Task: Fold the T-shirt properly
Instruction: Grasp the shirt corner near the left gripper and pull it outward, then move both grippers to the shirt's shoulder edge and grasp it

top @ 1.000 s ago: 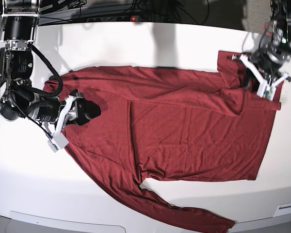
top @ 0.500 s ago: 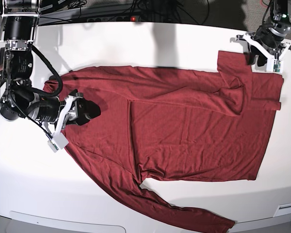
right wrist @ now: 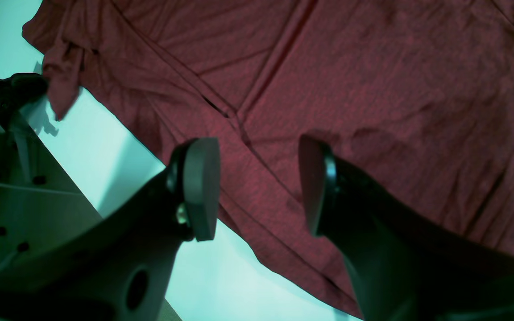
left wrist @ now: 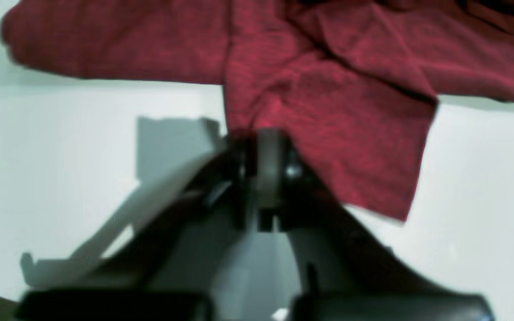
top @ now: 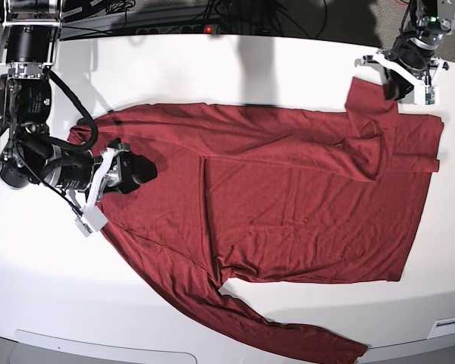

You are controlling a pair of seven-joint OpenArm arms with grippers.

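Maroon jersey of the T-shirt [top: 288, 197] lies spread flat across the white table [top: 212, 68], one sleeve trailing toward the near edge. At its far corner the left gripper [left wrist: 263, 147], partly open a second ago, is now closing on the sleeve end, apparently ready to carry that sleeve inward. The right gripper [right wrist: 257, 187] still hovers spread over the opposite end.

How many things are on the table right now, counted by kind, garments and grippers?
Garments: 1, the T-shirt, dark red
Grippers: 2, the left gripper and the right gripper
Total: 3
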